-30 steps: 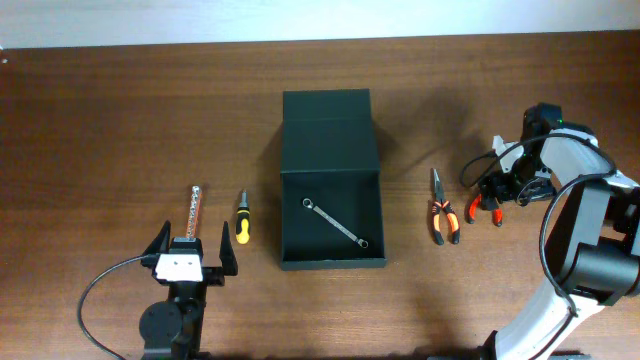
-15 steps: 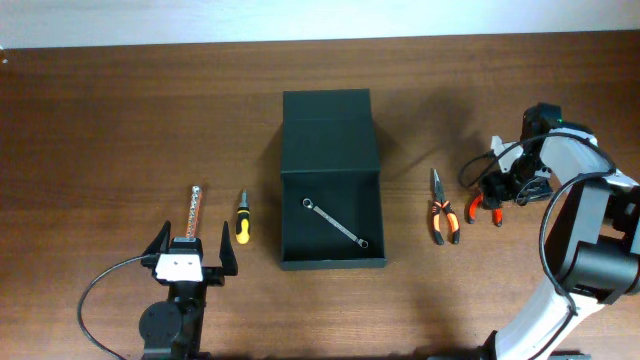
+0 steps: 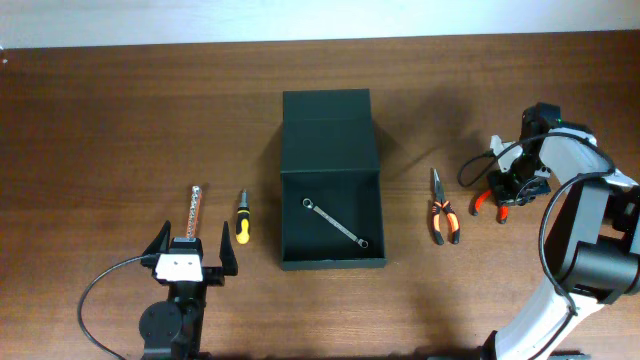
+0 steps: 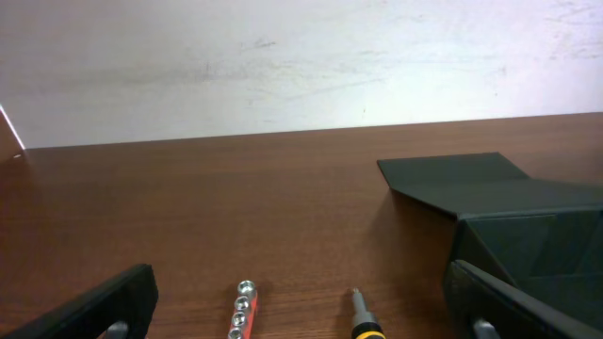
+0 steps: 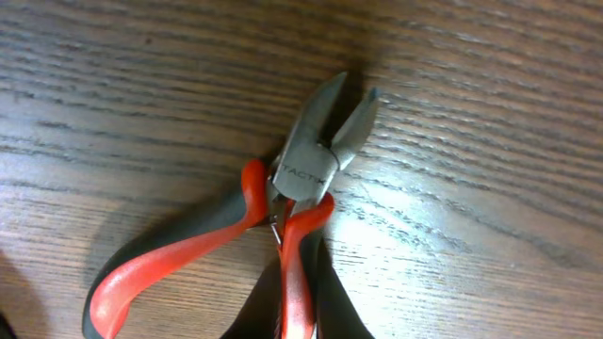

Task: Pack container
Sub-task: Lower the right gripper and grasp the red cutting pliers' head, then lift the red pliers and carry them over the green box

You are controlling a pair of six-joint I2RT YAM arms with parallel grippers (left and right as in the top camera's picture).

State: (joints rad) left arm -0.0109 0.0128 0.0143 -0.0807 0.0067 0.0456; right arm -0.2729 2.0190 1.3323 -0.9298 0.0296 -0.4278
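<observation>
Wooden table (image 3: pixel 100 120), left end effector (image 3: pixel 192 242) spread, empty

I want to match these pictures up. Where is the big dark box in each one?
Overhead: the container sits mid-table, lid open.
Left wrist: the container is on the right side.
Right wrist: not in it; only red-handled cutters on wood.
Shared landmark: the yellow screwdriver, left of the container overhead, bottom middle in left wrist.
</observation>
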